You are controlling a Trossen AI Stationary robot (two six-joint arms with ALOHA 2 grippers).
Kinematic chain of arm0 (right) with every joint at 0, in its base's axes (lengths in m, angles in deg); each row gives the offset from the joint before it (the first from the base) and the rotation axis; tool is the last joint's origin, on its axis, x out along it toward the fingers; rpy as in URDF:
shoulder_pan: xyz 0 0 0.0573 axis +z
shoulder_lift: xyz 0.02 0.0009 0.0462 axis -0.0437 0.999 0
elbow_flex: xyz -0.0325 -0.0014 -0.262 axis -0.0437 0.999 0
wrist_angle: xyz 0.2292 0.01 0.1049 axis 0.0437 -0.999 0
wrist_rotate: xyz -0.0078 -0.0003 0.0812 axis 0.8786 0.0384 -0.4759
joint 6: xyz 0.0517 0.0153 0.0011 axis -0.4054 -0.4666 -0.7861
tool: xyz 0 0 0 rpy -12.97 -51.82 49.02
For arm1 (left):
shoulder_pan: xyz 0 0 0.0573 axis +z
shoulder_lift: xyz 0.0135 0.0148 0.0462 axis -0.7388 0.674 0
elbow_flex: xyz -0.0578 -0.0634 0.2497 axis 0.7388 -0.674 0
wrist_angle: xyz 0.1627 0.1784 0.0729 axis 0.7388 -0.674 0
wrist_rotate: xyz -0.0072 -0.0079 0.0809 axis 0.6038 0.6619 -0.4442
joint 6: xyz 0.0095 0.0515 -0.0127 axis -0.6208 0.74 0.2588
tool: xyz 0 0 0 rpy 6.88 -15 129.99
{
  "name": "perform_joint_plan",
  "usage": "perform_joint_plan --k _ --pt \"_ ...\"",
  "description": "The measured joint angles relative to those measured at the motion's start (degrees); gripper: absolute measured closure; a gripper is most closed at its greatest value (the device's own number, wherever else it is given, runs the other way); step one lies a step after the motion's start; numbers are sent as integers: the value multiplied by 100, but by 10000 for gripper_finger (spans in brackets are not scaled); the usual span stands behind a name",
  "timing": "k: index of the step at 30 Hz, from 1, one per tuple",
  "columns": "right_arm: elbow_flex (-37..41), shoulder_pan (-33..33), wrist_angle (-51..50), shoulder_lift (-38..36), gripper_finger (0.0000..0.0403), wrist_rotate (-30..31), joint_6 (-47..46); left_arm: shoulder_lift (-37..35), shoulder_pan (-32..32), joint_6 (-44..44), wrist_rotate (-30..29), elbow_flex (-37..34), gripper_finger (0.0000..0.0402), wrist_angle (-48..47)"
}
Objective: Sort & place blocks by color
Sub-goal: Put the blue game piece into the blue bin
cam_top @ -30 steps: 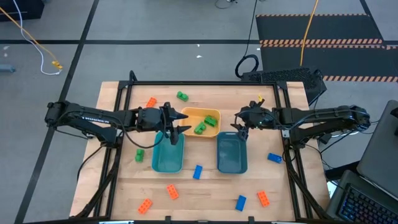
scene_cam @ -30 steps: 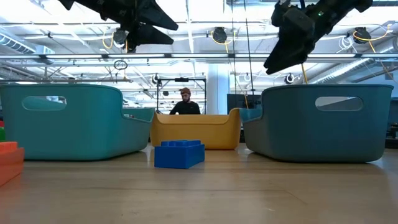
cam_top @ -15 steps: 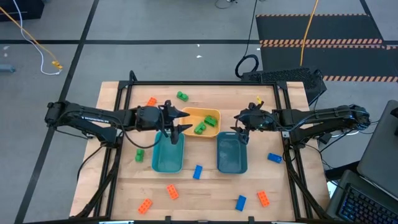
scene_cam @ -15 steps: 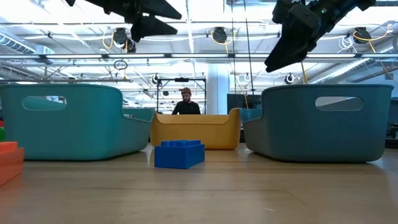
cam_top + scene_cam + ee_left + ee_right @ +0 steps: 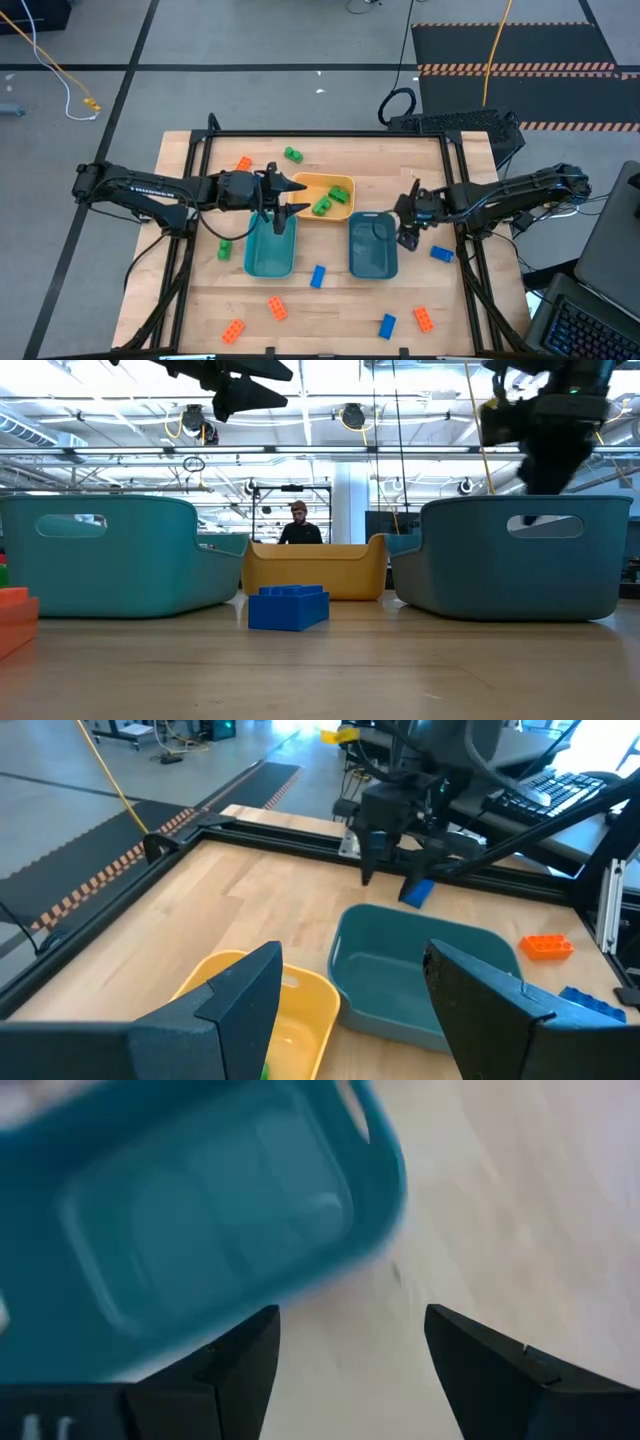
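Wooden table (image 5: 330, 290) — both grippers spread, empty: left gripper (image 5: 287, 198), right gripper (image 5: 405, 232).

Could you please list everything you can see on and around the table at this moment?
orange blocks: four, orange, one at the table's far left, three along the near edge.
blue blocks: three, blue, one between the teal bins, one right of the right bin, one at the near edge.
green blocks: at least four, green, two in the yellow bin, the others loose on the left half.
teal bins: two, teal, side by side mid-table, no blocks inside.
yellow bin: one, yellow, just beyond the teal bins.
person: one, in the room behind the table.
left gripper: dark, open, above the left teal bin's far end.
right gripper: dark, open, beside the right teal bin.
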Motion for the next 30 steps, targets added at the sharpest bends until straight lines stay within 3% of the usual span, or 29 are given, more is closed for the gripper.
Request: perform_joint_plan --k 10,19,30 --pt "-535 571 -1461 103 161 -488 -1103 0 2 19 0 0 158 0" --pt "-520 1512 -2331 1111 155 -545 -1453 0 2 19 0 2 158 -3" --pt "-517 2141 -2484 1892 78 -539 -1469 -2 2 6 2 4 158 -4"
